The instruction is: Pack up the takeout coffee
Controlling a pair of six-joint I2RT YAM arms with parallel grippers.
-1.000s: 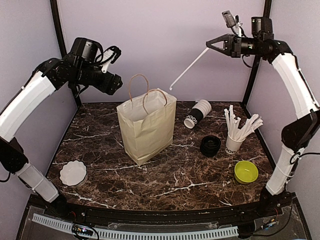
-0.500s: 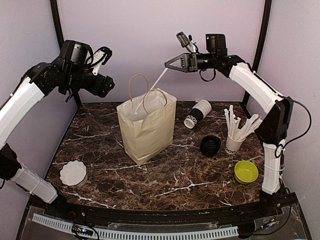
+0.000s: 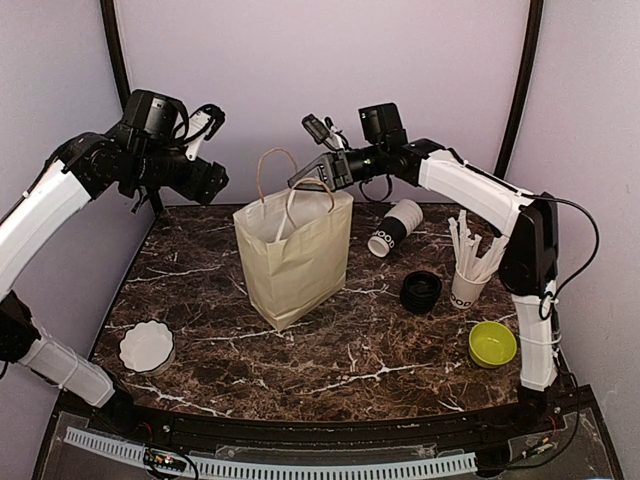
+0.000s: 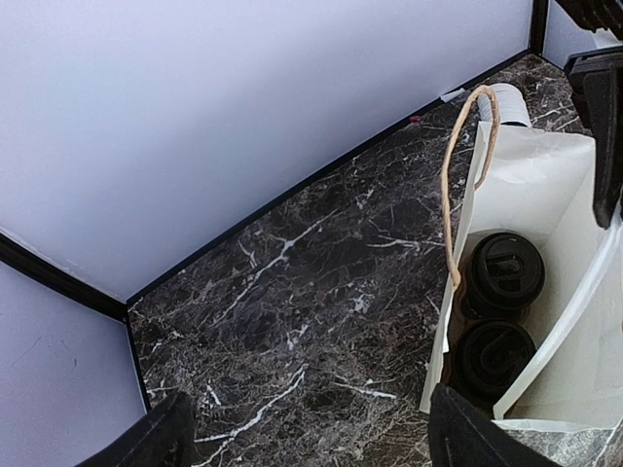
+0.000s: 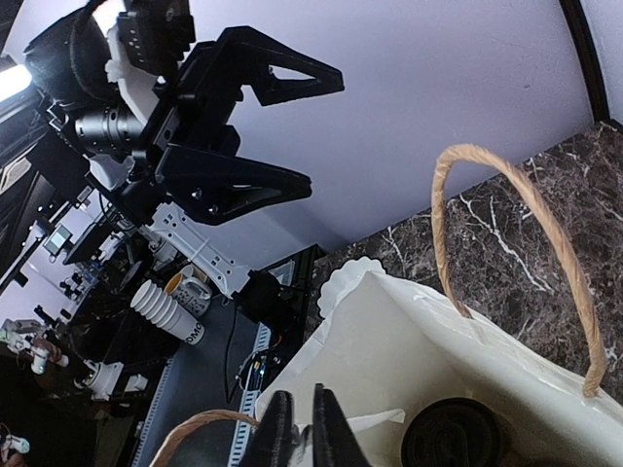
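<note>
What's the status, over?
Left gripper open, left of bag. Right gripper letting go of stick, tip in bag. Two lidded cups inside; a stack of cups lying outside.

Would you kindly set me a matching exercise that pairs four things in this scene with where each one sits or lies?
Things:
1. lidded coffee cups
2. stack of empty cups
3. green bowl
4. white dish

Places:
A. front left of the table
B. inside the paper bag
C. on its side, right of the bag
D. front right of the table

Pairs: 1-B; 2-C; 3-D; 4-A
</note>
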